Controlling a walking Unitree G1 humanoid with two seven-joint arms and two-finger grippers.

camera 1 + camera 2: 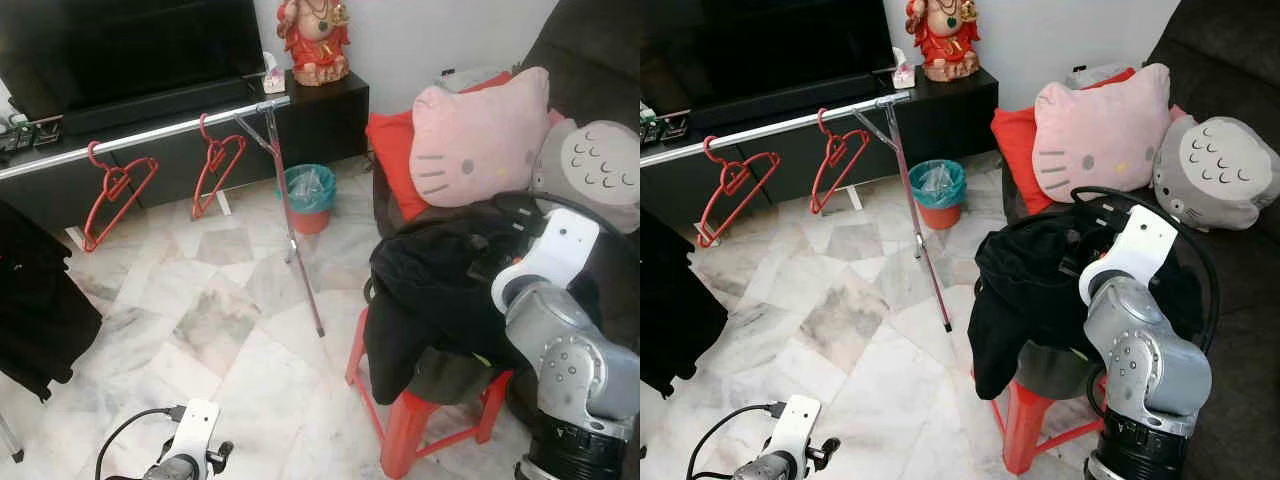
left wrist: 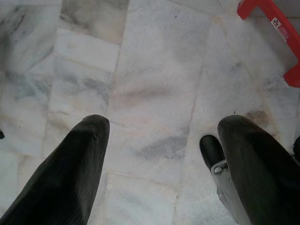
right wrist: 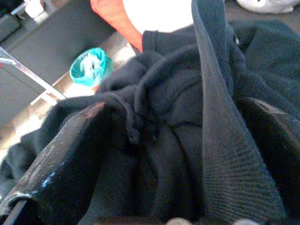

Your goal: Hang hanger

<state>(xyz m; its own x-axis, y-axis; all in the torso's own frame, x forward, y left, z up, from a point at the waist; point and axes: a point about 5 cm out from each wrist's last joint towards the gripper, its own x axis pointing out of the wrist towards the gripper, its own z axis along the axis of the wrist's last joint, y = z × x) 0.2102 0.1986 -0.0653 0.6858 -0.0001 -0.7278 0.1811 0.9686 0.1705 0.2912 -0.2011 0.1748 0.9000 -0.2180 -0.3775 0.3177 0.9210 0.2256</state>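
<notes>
Right gripper (image 3: 154,154) has its two black fingers spread wide, pushed into a pile of black clothes (image 1: 1040,270) and touching the cloth on both sides. The pile sits on a red stool (image 1: 1025,425) by the sofa. Two red hangers (image 1: 118,190) (image 1: 215,165) hang on a silver rail (image 1: 140,138). They are thin, shaped like triangles, and have nothing on them. Left gripper (image 2: 161,154) hangs low over the marble floor (image 1: 220,310), fingers apart, holding nothing.

Glossy marble floor (image 1: 230,300), shiny metal rail (image 1: 140,135), red plastic hangers (image 1: 115,190), matt black cloth (image 1: 440,280)
</notes>
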